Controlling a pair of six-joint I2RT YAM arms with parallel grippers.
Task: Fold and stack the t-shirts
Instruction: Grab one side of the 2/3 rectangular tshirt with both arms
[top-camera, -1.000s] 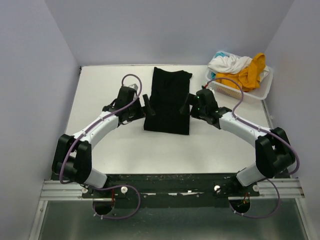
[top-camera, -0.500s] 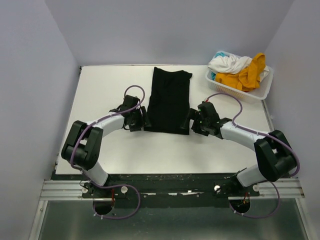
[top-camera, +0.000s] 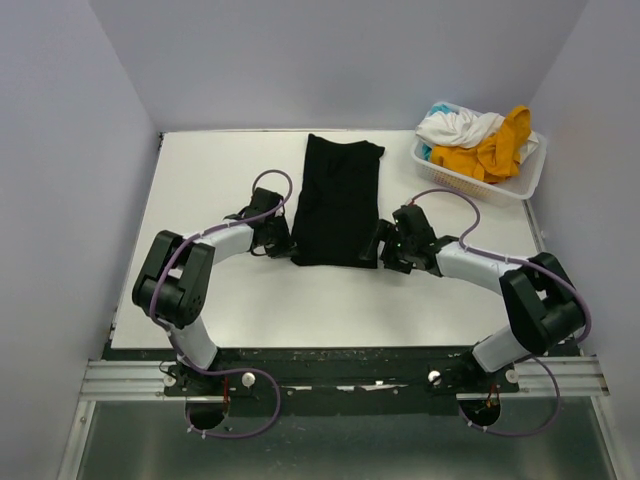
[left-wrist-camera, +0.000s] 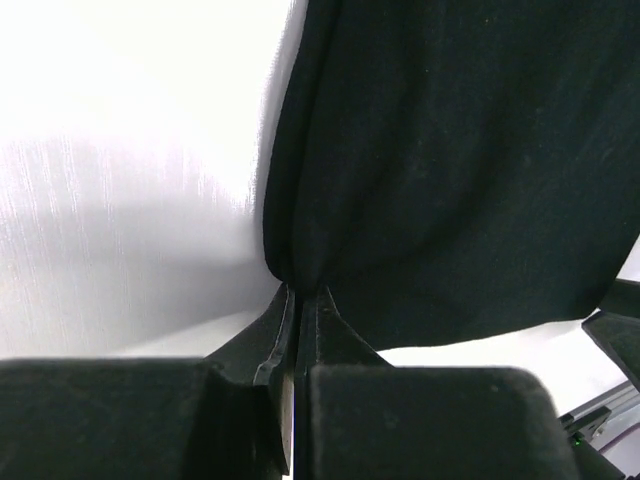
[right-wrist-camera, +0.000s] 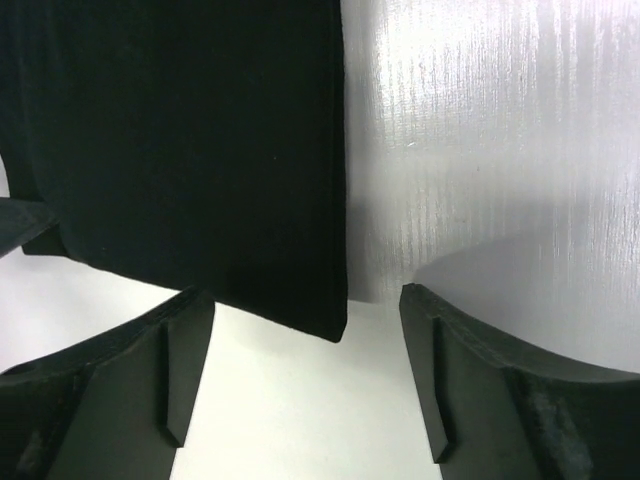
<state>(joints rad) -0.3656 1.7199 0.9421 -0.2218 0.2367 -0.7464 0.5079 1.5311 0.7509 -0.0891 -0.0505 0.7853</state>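
A folded black t-shirt (top-camera: 338, 200) lies lengthwise in the middle of the table. My left gripper (top-camera: 289, 246) is at its near-left corner. In the left wrist view that gripper (left-wrist-camera: 300, 292) is shut, pinching the black t-shirt's (left-wrist-camera: 450, 150) bunched edge. My right gripper (top-camera: 378, 250) is at the near-right corner. In the right wrist view it (right-wrist-camera: 305, 312) stands open, and the corner of the black t-shirt (right-wrist-camera: 190, 150) lies between its fingers (right-wrist-camera: 185, 350) without touching them. White (top-camera: 455, 125), mustard-yellow (top-camera: 495, 152) and teal (top-camera: 428, 151) t-shirts lie piled in the basket.
A white slotted basket (top-camera: 530, 180) stands at the back right corner of the table (top-camera: 200, 190). Grey walls close in the table at the back and on both sides. Both arms stretch low across the near half of the table.
Both grippers came down and toward me to the black t-shirt's near corners. The left gripper closed on the shirt's edge. The right gripper's fingers narrowed slightly.
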